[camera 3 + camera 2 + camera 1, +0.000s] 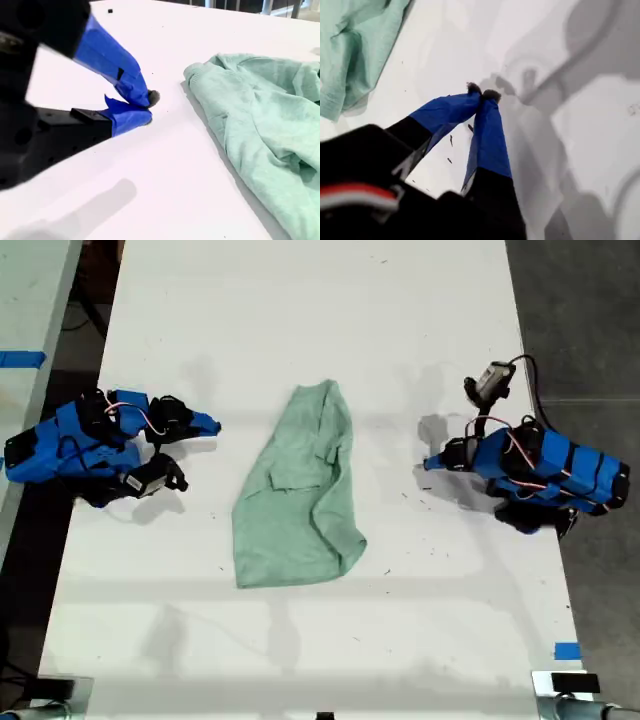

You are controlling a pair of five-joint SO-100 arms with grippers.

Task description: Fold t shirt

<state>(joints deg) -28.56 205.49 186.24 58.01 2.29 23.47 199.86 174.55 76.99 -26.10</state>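
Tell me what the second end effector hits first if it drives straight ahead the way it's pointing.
Most likely the pale mint-green cloth t-shirt. My second end effector, shut, points across bare white table toward the shirt's near edge in the exterior view. Its height above the tabletop is unclear.

My second gripper point(146, 106) hovers just above the white table point(165, 175), its blue-taped jaws closed tip to tip with nothing between them; the t shirt point(260, 120) lies wrinkled and bunched near it, apart from the tips; a soft shadow falls on the table under the gripper.
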